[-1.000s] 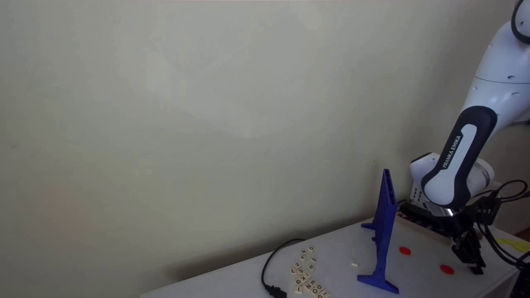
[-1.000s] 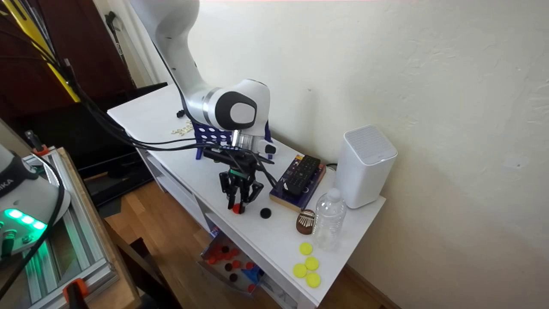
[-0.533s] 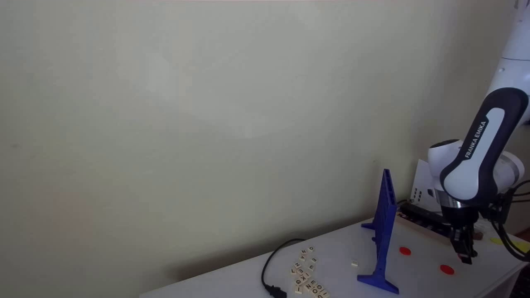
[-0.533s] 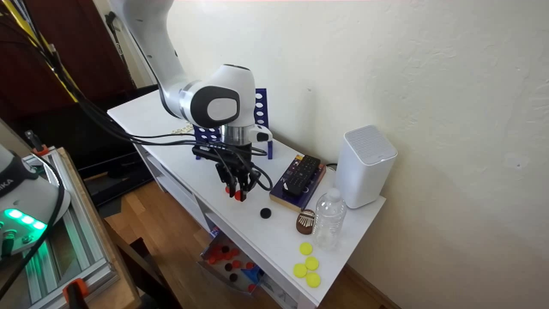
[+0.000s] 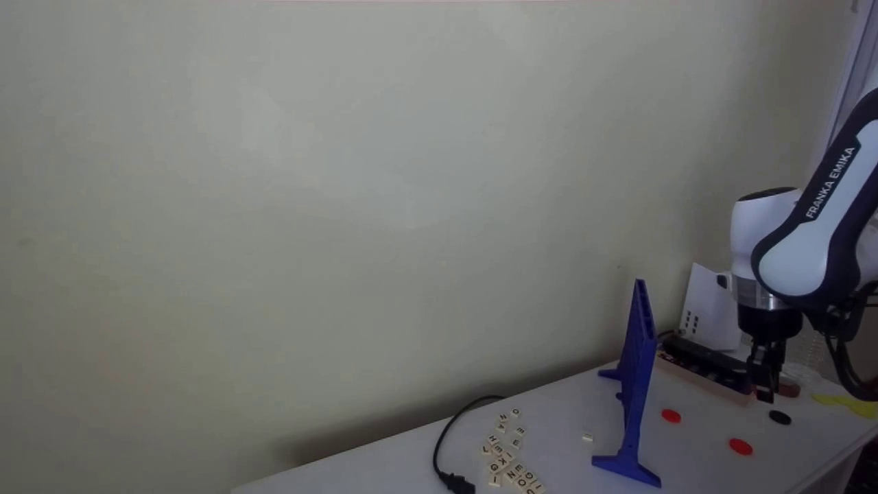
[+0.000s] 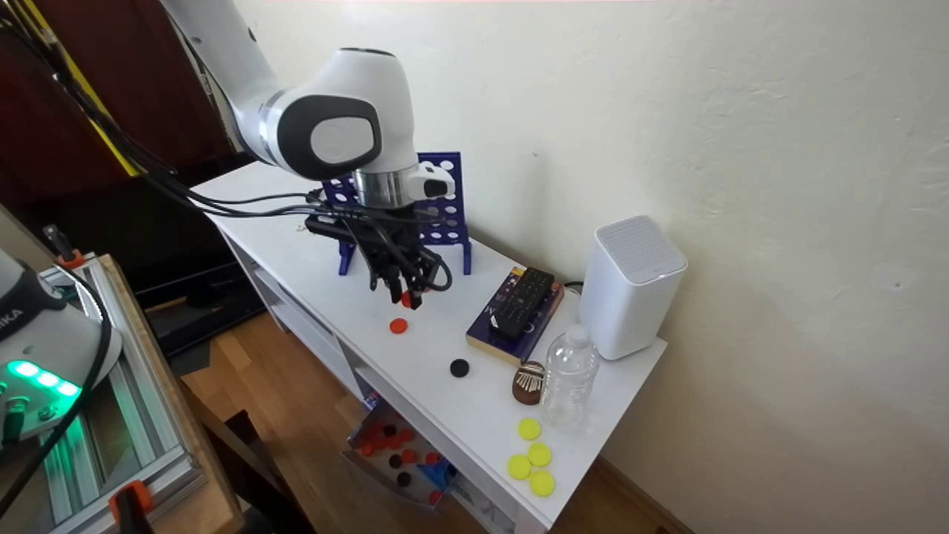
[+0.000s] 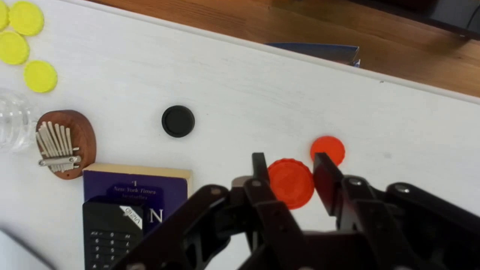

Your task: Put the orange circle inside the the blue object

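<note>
My gripper (image 7: pixel 290 168) is shut on an orange circle (image 7: pixel 290 183), a ridged disc pinched edge to edge between its two fingers. In an exterior view the gripper (image 6: pixel 405 300) points down, above the table, with the held disc between its tips. The blue object (image 5: pixel 638 370) is an upright blue frame on two feet, standing on the table. It also shows, with rows of round holes, partly hidden behind the arm (image 6: pixel 445 215). The gripper is apart from it. Two more orange discs lie on the table, one nearer the frame (image 5: pixel 671 416) and one farther (image 5: pixel 740 447).
A black disc (image 6: pixel 460 368), a book with a remote (image 6: pixel 523 300) on it, a thumb piano (image 6: pixel 528 383), a clear bottle (image 6: pixel 569 386), a white box (image 6: pixel 632 289) and several yellow discs (image 6: pixel 539 455) are on the table. Letter tiles (image 5: pixel 507 460) lie beyond the frame.
My gripper has risen off the table with the orange disc and moved toward the blue frame. The black disc now shows in both exterior views. The frame has not moved.
</note>
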You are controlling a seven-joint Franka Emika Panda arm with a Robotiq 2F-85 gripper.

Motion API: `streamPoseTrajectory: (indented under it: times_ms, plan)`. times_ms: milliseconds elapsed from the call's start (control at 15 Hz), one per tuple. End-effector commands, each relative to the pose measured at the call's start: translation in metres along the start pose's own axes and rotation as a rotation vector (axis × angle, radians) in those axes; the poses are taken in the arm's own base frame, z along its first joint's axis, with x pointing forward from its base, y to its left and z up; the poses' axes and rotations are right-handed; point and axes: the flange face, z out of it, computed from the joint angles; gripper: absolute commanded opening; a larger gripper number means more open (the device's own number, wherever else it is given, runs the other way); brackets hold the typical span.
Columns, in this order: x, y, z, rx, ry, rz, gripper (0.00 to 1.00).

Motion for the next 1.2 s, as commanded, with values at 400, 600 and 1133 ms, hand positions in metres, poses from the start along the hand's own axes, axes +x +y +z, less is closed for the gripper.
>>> streamPoseTrajectory:
  times_ms: [400, 600, 1133]
  plan:
    - [-0.016, -0.006, -0.1, -0.03, 0.18, -0.022, 0.11]
    - [-0.019, -0.004, -0.122, -0.04, 0.222, -0.049, 0.11]
    - [-0.01, 0.001, -0.162, -0.067, 0.316, -0.245, 0.11]
